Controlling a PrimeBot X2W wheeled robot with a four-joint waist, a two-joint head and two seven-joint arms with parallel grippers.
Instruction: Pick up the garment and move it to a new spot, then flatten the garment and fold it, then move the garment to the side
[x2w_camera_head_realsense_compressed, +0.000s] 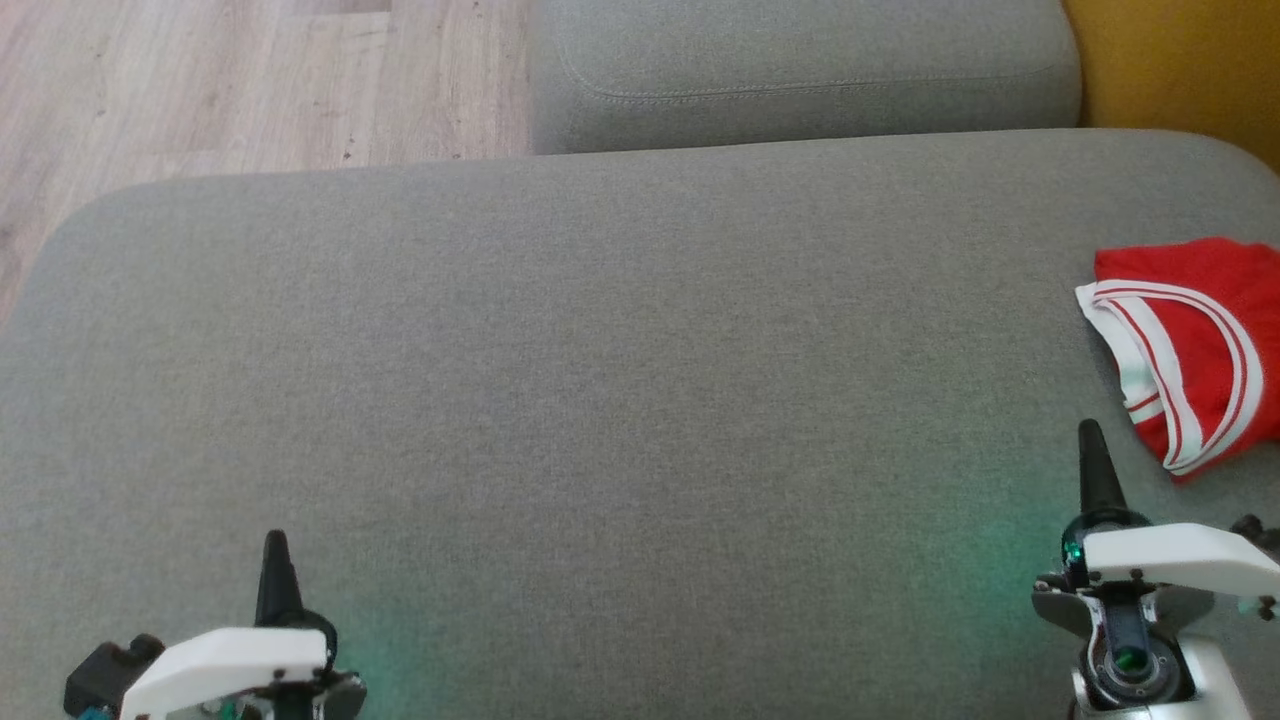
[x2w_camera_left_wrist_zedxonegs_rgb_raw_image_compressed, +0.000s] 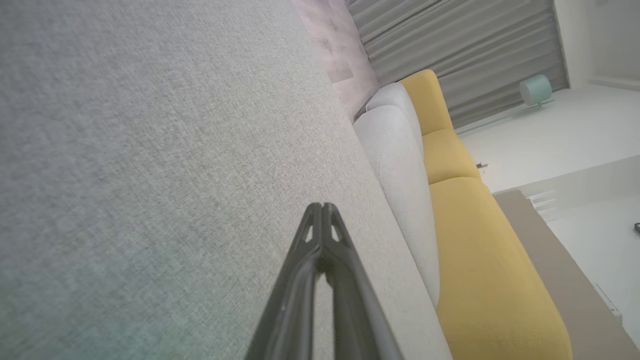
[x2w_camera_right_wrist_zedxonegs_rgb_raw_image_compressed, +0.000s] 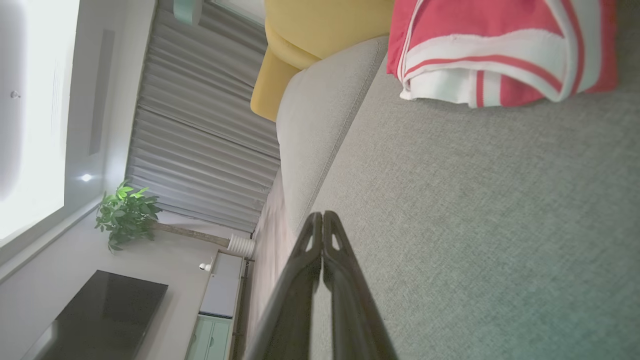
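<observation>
Our left tool (x2w_camera_head_realsense_compressed: 275, 542): fingers pressed together, holding nothing. Our right tool (x2w_camera_head_realsense_compressed: 1090, 432): same, fingers together, nothing in it. We see red and white piece of clothing (x2w_camera_head_realsense_compressed: 1195, 345) lying folded over on grey sofa seat (x2w_camera_head_realsense_compressed: 600, 400). It sits just ahead of right tool, bit to its right, not touching. Well apart from left tool.

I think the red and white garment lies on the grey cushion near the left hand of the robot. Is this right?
No. In the head view the garment lies on the grey cushion near the right hand, not the left hand.
</observation>
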